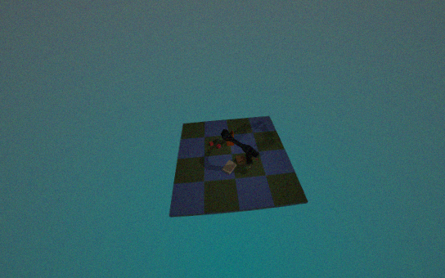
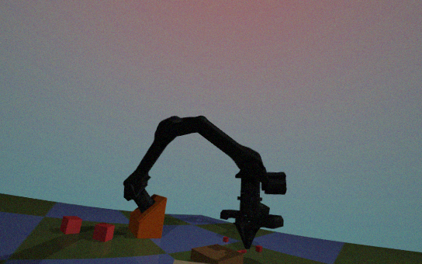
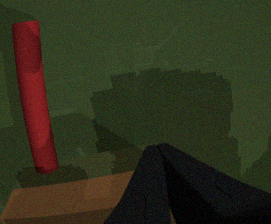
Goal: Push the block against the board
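One checkered mat [image 1: 221, 196] [image 2: 194, 234], four squares by four, eight blue and eight green. One black arm [image 1: 239, 144] [image 2: 219, 140], mounted on one orange wedge-shaped base [image 1: 230, 143] [image 2: 150, 225] and arched over the mat. One gripper [image 1: 249, 162] [image 2: 247, 247] [image 3: 156, 153], pointing down, its two fingers narrow, drawn together at the tips, nothing between them. Two task pieces, both on the mat: one brown piece [image 1: 240, 159] [image 2: 217, 253] [image 3: 71, 196], beside the gripper in the top view; one pale piece [image 1: 229, 167] [image 2: 188, 262], lying nearer the mat's front edge, set at an angle to the mat's squares. The two lie close together near the middle of the mat; whether they touch cannot be told, nor which is the square block and which the board. Two red cubes [image 1: 211, 144] [image 2: 70, 225] [image 1: 218, 145] [image 2: 103, 232], apart from each other, near the base. Three smaller-looking red items [image 2: 226, 239] [image 2: 259, 248], two left of the fingertips and one right of them in the exterior view. One red cylinder [image 3: 33, 95], near the brown piece in the wrist view.
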Available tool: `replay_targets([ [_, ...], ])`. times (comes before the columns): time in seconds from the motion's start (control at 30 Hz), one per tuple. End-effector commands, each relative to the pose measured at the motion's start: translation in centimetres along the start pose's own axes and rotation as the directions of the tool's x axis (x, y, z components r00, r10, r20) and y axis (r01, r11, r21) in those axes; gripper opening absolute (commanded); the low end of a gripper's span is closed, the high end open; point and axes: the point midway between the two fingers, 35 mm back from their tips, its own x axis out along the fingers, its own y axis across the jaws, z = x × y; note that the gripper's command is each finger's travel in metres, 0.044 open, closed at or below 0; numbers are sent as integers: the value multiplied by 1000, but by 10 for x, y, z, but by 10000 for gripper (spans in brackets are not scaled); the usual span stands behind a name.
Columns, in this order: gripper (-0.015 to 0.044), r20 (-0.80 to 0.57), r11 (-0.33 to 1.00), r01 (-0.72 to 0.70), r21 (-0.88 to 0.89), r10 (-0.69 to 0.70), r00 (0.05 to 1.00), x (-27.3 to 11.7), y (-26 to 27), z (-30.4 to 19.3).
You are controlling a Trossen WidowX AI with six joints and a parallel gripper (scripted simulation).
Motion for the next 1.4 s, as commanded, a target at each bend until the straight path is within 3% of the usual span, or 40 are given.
replay_targets([
  [0.0, 0, -13, 998, -11, -65, 10, 1000, 27, 5, -1],
  [1.37, 0, -13, 998, -11, -66, 10, 1000, 27, 1, -28],
])
